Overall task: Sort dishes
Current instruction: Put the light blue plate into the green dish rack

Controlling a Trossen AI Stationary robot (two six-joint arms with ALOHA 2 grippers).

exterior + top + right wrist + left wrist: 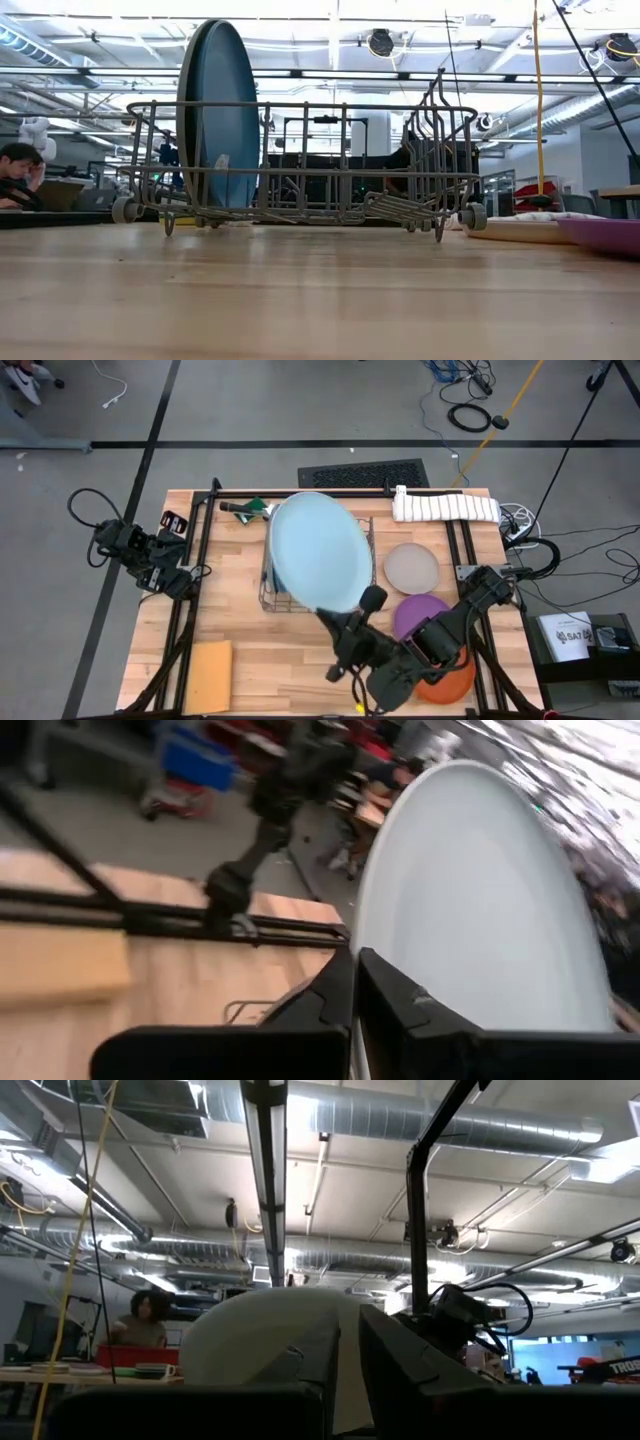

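From above, the right gripper (340, 622) pinches the edge of the pale teal plate (318, 552), held tilted over the wire rack (368, 560). The left gripper (185, 582) waits at the table's left side; its fingers cannot be told. At table height, 2 plates stand upright in the rack. The right wrist shows fingers (395, 995) pressed on the teal plate's rim.

Overhead cam, low cam – both share rack (318, 565), prob.
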